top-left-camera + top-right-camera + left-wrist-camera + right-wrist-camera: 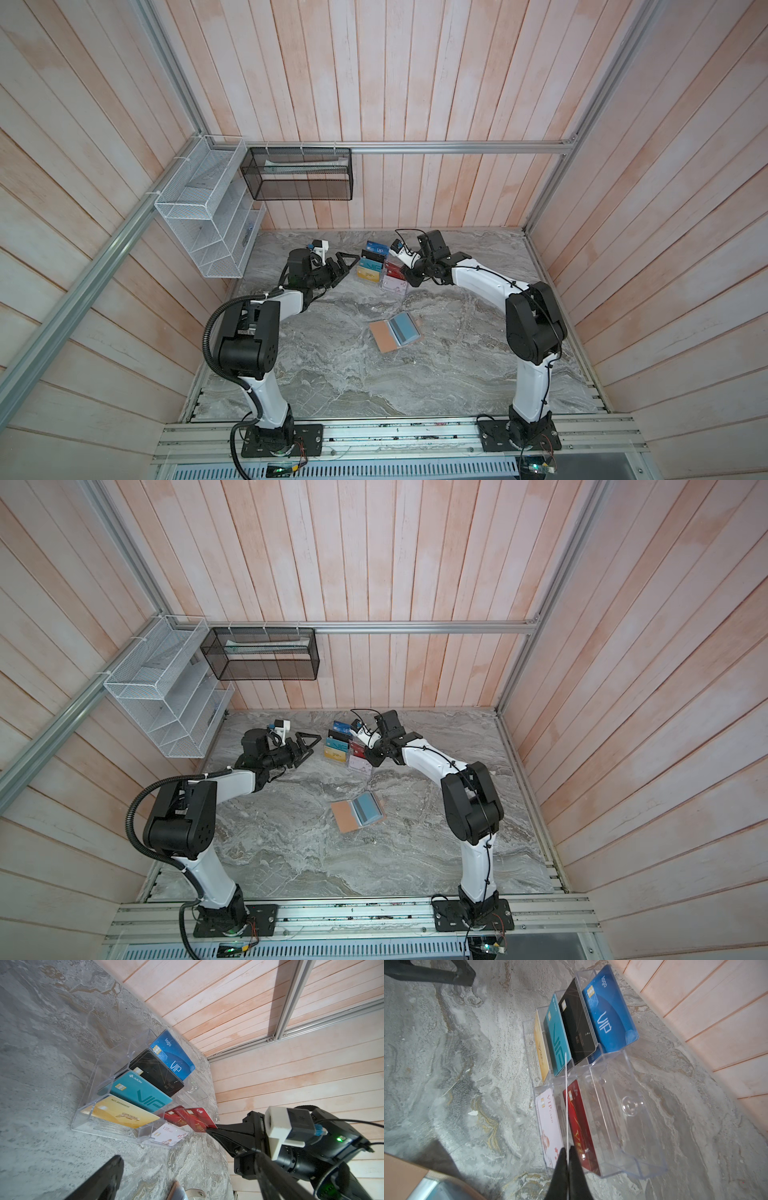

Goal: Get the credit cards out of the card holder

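Note:
The tan-pink card holder (384, 337) (345, 817) lies open on the marble table, with a blue-grey credit card (406, 328) (368, 809) on its right page. My right gripper (409, 277) (207, 1130) (567, 1151) is shut on a red credit card (195, 1122), seen edge-on as a thin line (566, 1095) in the right wrist view. It holds the card at the clear acrylic stand (392, 286) (623, 1105), beside another red card (579, 1122). My left gripper (349, 268) (311, 748) (188, 1159) stands open and empty left of the stand.
The stand's tiers hold blue (172, 1053), black (158, 1072), teal (141, 1093), gold (122, 1113) and white (168, 1136) cards. A white wire rack (208, 208) and a black mesh basket (299, 174) hang on the back-left wall. Wooden walls enclose the table.

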